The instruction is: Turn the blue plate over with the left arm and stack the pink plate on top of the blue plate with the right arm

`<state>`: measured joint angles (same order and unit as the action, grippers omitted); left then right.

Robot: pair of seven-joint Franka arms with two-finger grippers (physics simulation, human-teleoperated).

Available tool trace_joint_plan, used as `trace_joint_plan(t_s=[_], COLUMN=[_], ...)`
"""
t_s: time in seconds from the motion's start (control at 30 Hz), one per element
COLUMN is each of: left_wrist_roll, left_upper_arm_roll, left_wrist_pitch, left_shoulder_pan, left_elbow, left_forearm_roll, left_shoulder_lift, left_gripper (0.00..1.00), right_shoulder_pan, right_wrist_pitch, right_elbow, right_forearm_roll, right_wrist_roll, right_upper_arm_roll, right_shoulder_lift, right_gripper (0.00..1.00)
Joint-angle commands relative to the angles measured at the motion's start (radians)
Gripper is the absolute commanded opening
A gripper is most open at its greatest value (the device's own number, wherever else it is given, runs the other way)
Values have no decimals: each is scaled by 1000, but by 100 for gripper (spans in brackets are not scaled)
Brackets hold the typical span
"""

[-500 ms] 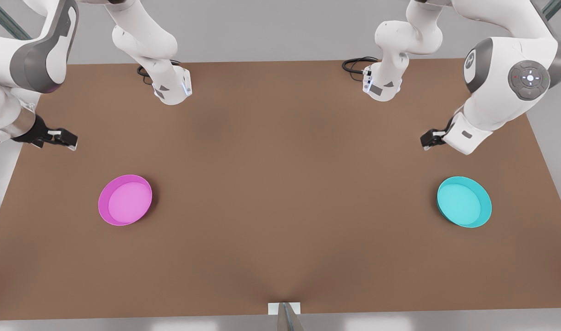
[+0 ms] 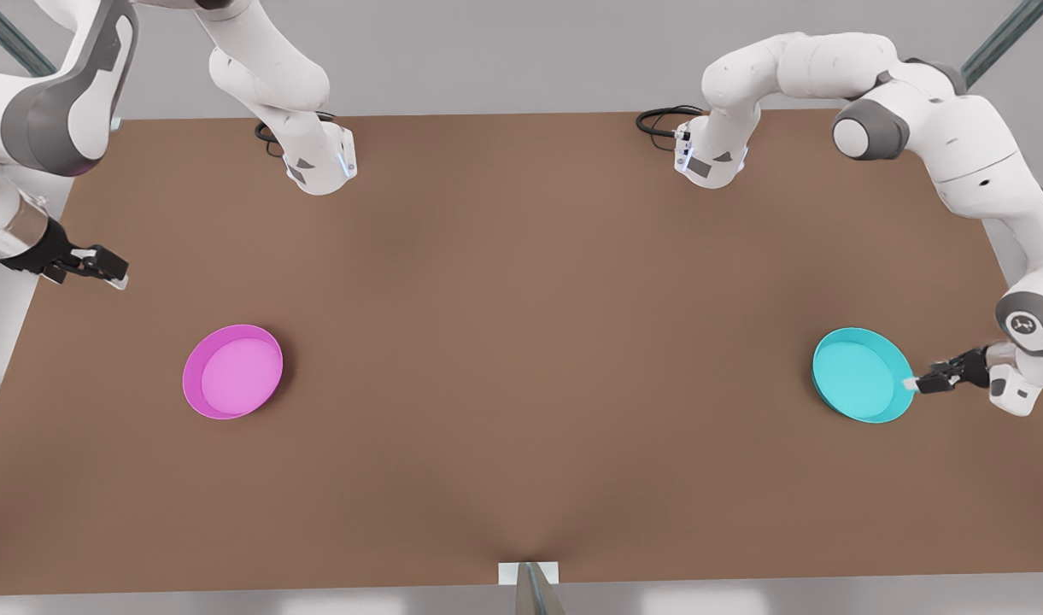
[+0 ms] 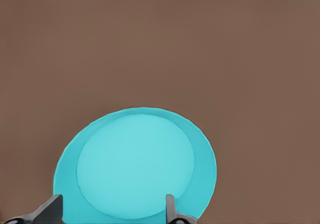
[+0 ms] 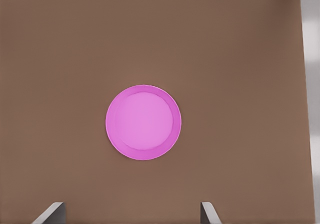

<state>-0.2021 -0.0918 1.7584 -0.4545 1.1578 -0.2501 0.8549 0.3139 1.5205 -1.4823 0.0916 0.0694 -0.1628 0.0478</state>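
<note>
The blue plate (image 2: 861,374) (image 3: 135,166) lies open side up on the brown table, at the front view's right. My left gripper (image 2: 914,384) (image 3: 111,209) is low at that plate's outer rim, pointing toward it. It is open, with the near rim between its spread fingers. At the front view's left, the pink plate (image 2: 233,371) (image 4: 143,122) also rests open side up. My right gripper (image 2: 115,272) (image 4: 130,211) hovers open near the table's edge, behind the pink plate and well apart from it.
Both arm bases (image 2: 320,162) (image 2: 711,158) stand at the back of the table with black cables (image 2: 662,120) beside them. A small white bracket (image 2: 528,572) sits at the front edge. A wide stretch of bare table (image 2: 521,342) lies between the plates.
The left arm has swung forward and down, bringing its gripper from behind the blue plate to the plate's outer rim. The right gripper has drifted slightly toward the table's edge.
</note>
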Motion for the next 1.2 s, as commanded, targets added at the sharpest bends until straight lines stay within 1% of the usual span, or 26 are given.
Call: trace_joint_plan(t_s=[0.0, 0.13, 0.23, 0.3, 0.47, 0.5, 0.53, 0.57, 0.6, 0.67, 0.7, 0.77, 0.83, 0.87, 1.03, 1.07, 1.1, 1.17], left_wrist_roll=[-763, -1017, -1014, -959, -902, -875, -852, -835, -823, -787, -787, -783, -781, -780, -760, -758, -758, -758], left_upper_arm_roll=[1, -3, -3, -3, -3, -3, -5, -3, -3, -3, -3, -3, -3, -3, -2, 0, 0, 0], left_wrist_pitch=[138, 62, 65, 75, 81, 81, 81, 81, 81, 82, 84, 90, 90, 88, 90, 90, 90, 88], left_shoulder_pan=[-35, -47, -58, -58, -59, -59, -59, -59, -59, -59, -59, -61, -65, -65, -65, -65, -65, -65], left_elbow=[-10, 3, 3, 33, 37, 37, 36, 36, 36, 33, 31, 29, 28, 28, 28, 28, 28, 26], left_forearm_roll=[-15, -8, -8, -12, -17, -15, -17, -18, -21, -23, -23, -23, -23, -23, -23, -23, -23, -23], left_shoulder_lift=[39, 55, 85, 92, 107, 108, 108, 108, 113, 115, 119, 124, 127, 127, 135, 135, 135, 133], left_gripper=[100, 100, 100, 100, 100, 89, 86, 78, 73, 73, 67, 61, 51, 48, 47, 45, 40, 36], right_shoulder_pan=[-13, -13, -13, -13, -15, -15, -15, -15, -15, -15, -15, -15, -15, -15, -15, -15, -15, -15], right_wrist_pitch=[4, 3, -5, -6, -17, -17, -17, -17, -17, -19, -19, -19, -20, -23, -23, -23, -23, -23], right_elbow=[0, 0, 0, -1, 0, 0, 0, 0, 0, -1, 0, 0, -1, 0, 0, 0, 0, 0], right_forearm_roll=[-3, -3, -3, -3, -3, -3, -3, -3, -3, -3, -3, -3, -3, -3, -3, -3, -3, -3], right_wrist_roll=[7, 9, 9, 9, 7, 7, 7, 7, 7, 7, 7, 7, 7, 7, 7, 7, 7, 7], right_upper_arm_roll=[-1, -1, -1, -1, -1, -1, -1, -1, -1, -1, -1, -1, -1, -1, -1, -1, -1, -1], right_shoulder_lift=[0, 1, 3, 6, 9, 9, 9, 9, 9, 9, 9, 9, 9, 10, 14, 14, 14, 15], right_gripper=[100, 100, 100, 100, 100, 100, 100, 100, 100, 100, 100, 100, 100, 100, 100, 100, 100, 100])
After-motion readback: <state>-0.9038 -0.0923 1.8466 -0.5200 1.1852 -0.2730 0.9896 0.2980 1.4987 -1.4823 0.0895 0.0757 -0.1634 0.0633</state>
